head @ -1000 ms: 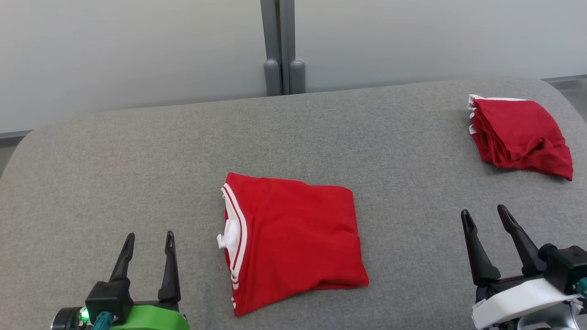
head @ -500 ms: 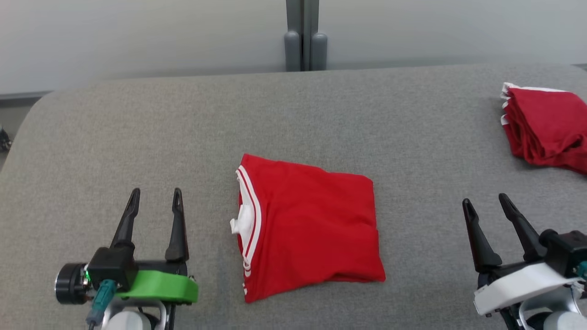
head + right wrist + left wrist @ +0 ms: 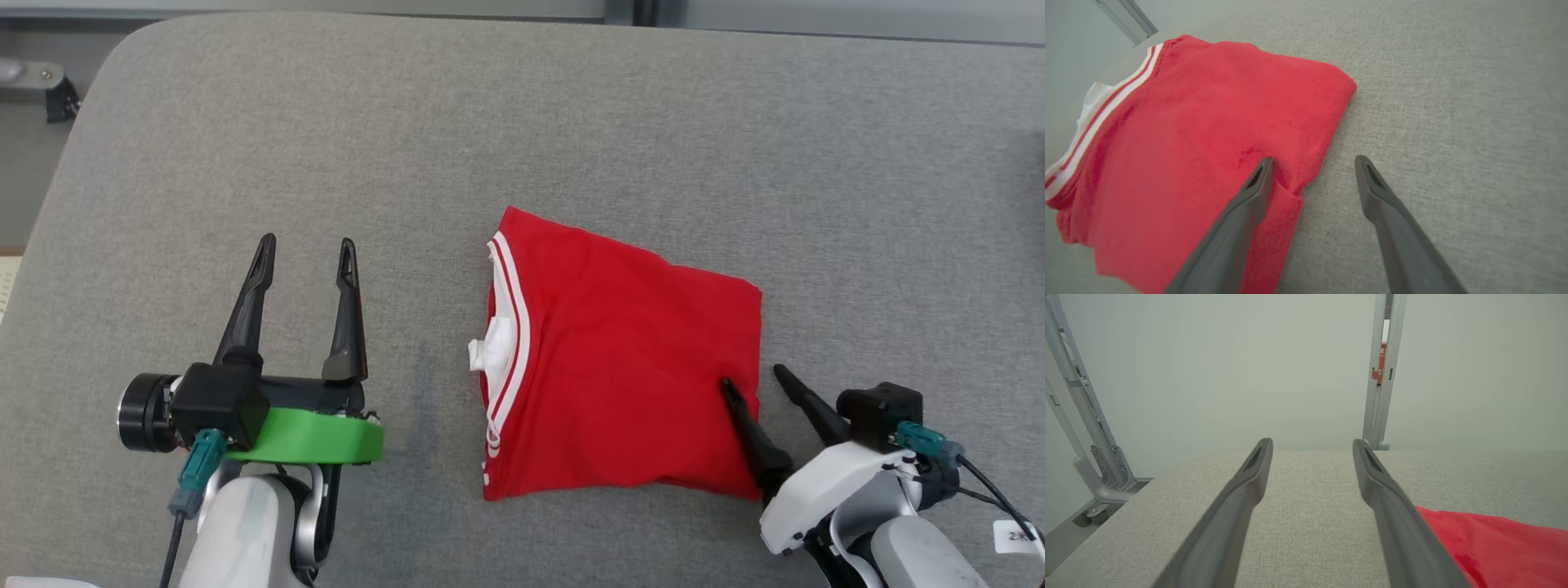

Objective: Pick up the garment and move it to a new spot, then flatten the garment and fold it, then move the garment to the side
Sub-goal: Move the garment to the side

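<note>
The garment (image 3: pixel 620 359) is a red shirt with white stripes at its collar, folded into a rough square in the middle of the grey table. My right gripper (image 3: pixel 755 380) is open at its right edge: one finger lies over the red cloth (image 3: pixel 1208 134), the other over bare table beside it. My left gripper (image 3: pixel 306 245) stands open well to the left of the garment, nothing between its fingers. In the left wrist view the left gripper (image 3: pixel 1312 445) points along the table, with a corner of the garment (image 3: pixel 1502 551) at the lower right.
The grey padded table (image 3: pixel 571 106) has a rounded far-left corner. Beyond it stand a pale wall and grey metal posts (image 3: pixel 1380 375). A metal frame on casters (image 3: pixel 1090 449) stands off the table's left end.
The head camera has tilted down, so the wall and the far-right red pile left the picture. My right gripper has moved left to the garment's right edge. The left arm has come forward.
</note>
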